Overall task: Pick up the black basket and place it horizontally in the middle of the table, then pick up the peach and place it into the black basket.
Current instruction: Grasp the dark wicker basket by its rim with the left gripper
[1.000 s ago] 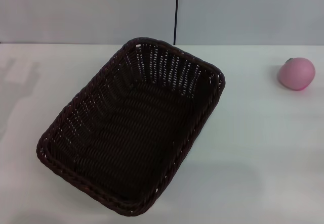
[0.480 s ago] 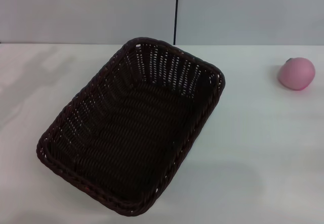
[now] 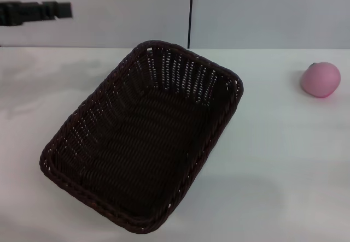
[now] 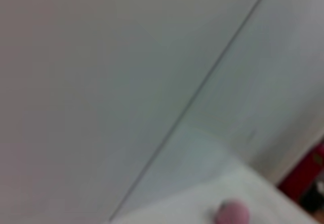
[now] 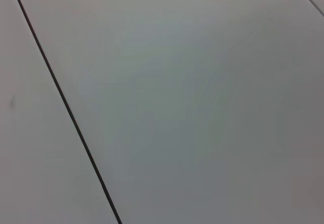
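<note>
Change: left gripper (image 3: 35, 11) newly entered at upper left of the head view, absent half a second ago.
Left gripper: dark, blurred, above the table's (image 3: 284, 160) far edge; touching nothing; finger opening cannot be told.
Black basket (image 3: 143, 135): diagonal, centre-left, empty.
Peach (image 3: 320, 79): far right, well apart from basket.

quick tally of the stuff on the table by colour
black: 1, the black basket
pink: 1, the peach
total: 2, both resting on the table; the peach is outside the basket
</note>
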